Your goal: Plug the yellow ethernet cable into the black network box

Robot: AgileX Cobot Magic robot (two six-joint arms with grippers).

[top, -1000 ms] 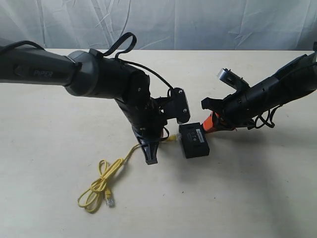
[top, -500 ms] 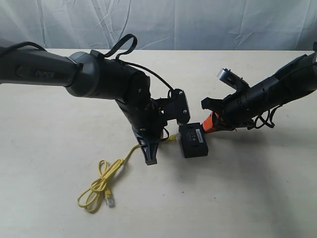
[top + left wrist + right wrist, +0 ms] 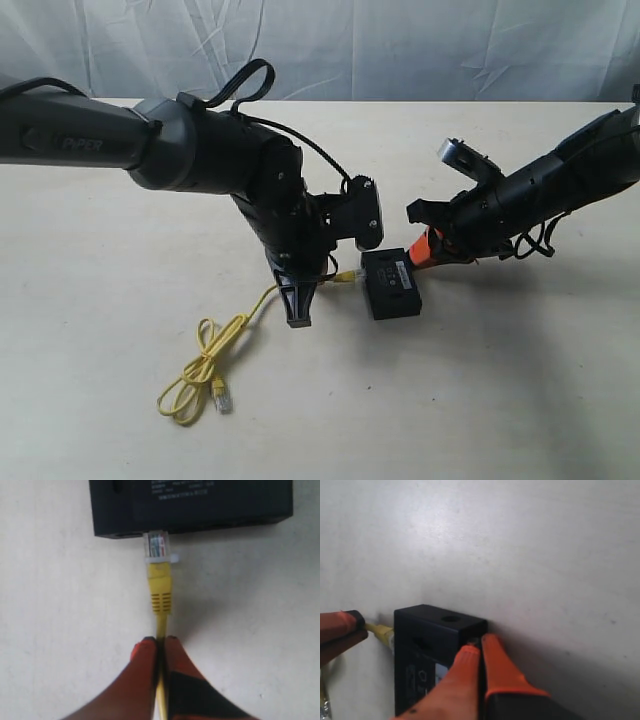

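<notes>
The black network box (image 3: 392, 283) lies flat on the table between the two arms. The yellow ethernet cable (image 3: 205, 375) loops on the table at the front left, its free plug lying by the loop. Its other end runs to the box. My left gripper (image 3: 160, 641) is shut on the cord just behind the yellow boot (image 3: 160, 587). The clear plug (image 3: 156, 545) has its tip at the box's side face (image 3: 190, 500); how deep it sits cannot be told. My right gripper (image 3: 479, 644) is shut, its orange fingertips pressed against the box's far corner (image 3: 440, 625).
A pale tabletop (image 3: 520, 380) stretches around the box. A wrinkled white cloth (image 3: 400, 50) hangs behind the table. The left arm's black wires (image 3: 250, 85) arc above its wrist. The right arm (image 3: 560, 185) reaches in low from the right.
The left arm has shifted slightly, its lower black part moving a little left. The plug stays at the box's side. The right arm and the box have not moved.
</notes>
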